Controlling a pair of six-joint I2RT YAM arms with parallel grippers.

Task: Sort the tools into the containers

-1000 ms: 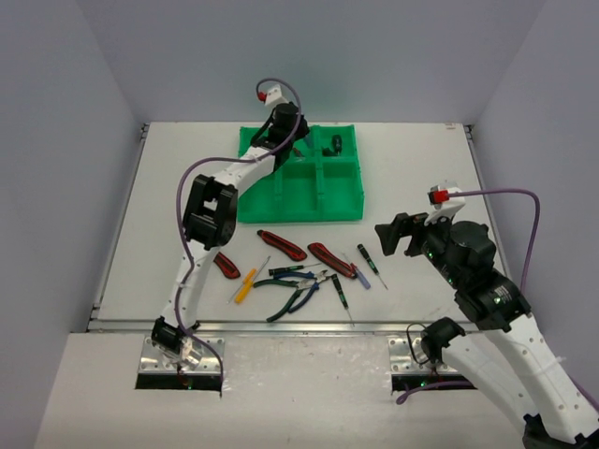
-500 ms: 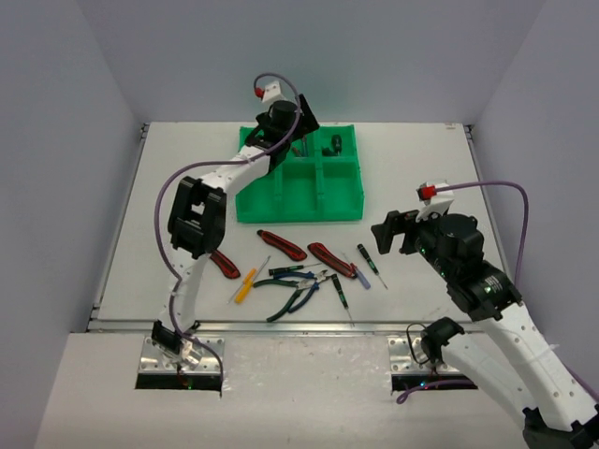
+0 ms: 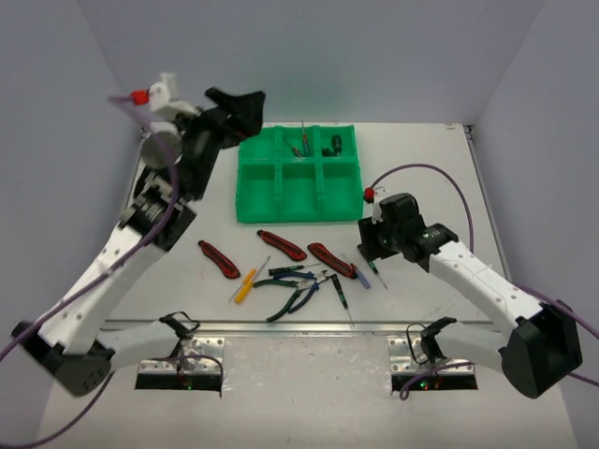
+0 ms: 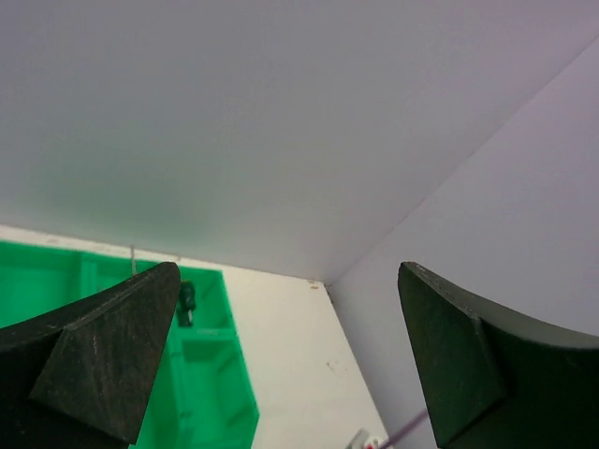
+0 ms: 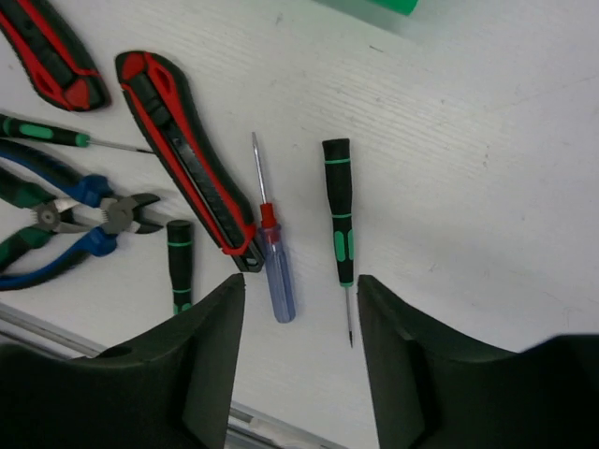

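**Desk:** Where are your two arms?

**Me:** My left gripper (image 3: pixel 241 110) hangs high in the air beside the far left corner of the bright green plastic tray with six compartments (image 3: pixel 281 208). Its fingers are spread as wide as I ever see them, with nothing between them. Its wrist camera looks past the tray's far right corner at the wall.

**Desk:** And the right one?

**Me:** My right gripper (image 3: pixel 372 249) is low over the white table (image 3: pixel 421 168), at the right end of the loose tools, near the tray's near right corner. On its wrist camera the fingers (image 5: pixel 211 355) stand a moderate way apart and grip nothing. Under the gap lie a clear blue precision screwdriver with a red collar (image 5: pixel 274 257) and a green-and-black precision screwdriver (image 5: pixel 339 220), side by side and not touching. I cannot tell whether the fingertips reach the table.

**Desk:** Where do the tools stand?

**Me:** Most lie on the table in front of the tray:
- three red-and-black utility knives (image 3: pixel 282 245) in a row
- a yellow-handled screwdriver (image 3: pixel 245 285)
- blue- and green-handled pliers (image 3: pixel 295 282) bunched in the middle

In the tray, thin tools (image 3: pixel 301 142) lie in the far middle compartment. A dark tool (image 3: pixel 335 145) lies in the far right one, too small for me to name.
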